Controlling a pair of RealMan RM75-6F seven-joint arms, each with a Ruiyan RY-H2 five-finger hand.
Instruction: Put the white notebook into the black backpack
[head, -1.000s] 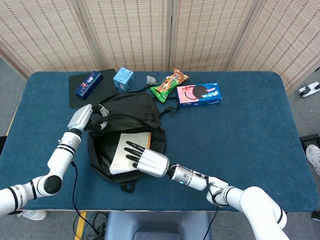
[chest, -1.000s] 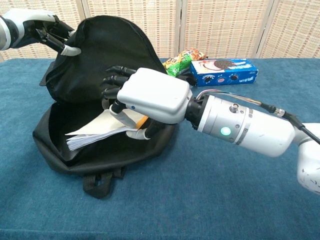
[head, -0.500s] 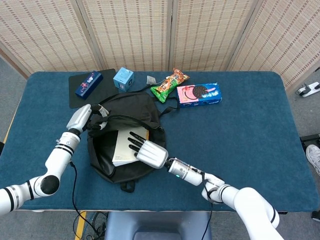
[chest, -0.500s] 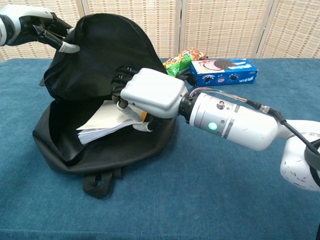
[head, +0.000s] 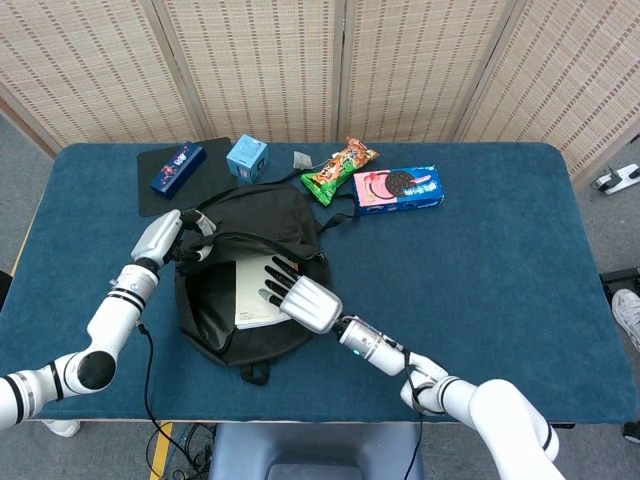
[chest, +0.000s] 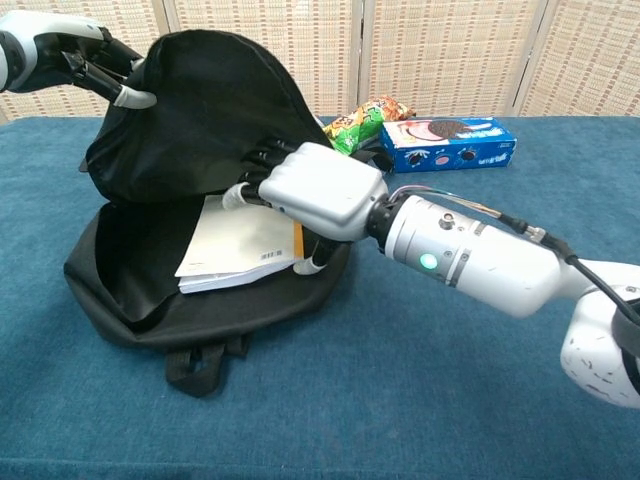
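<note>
The black backpack (head: 262, 212) (chest: 205, 95) lies open on the blue table, left of centre. My left hand (head: 167, 236) (chest: 55, 45) grips its top flap and holds it lifted. The white notebook (head: 250, 296) (chest: 240, 240) rests tilted inside the opening, on the bag's lower wall. My right hand (head: 303, 298) (chest: 320, 188) reaches into the bag and is letting go of the notebook's right edge, fingers over its far side and thumb under its near corner. The raised flap hides the fingertips in the chest view.
Behind the bag lie a green-orange snack bag (head: 338, 168) (chest: 365, 115) and a blue cookie box (head: 398, 188) (chest: 448, 143). A light blue box (head: 247, 156) and a dark blue packet (head: 178, 167) on a black mat (head: 158, 195) sit at the back left.
My right hand has pushed the notebook further into the backpack, and it now lies flatter. The left hand keeps the flap lifted in the same place.
</note>
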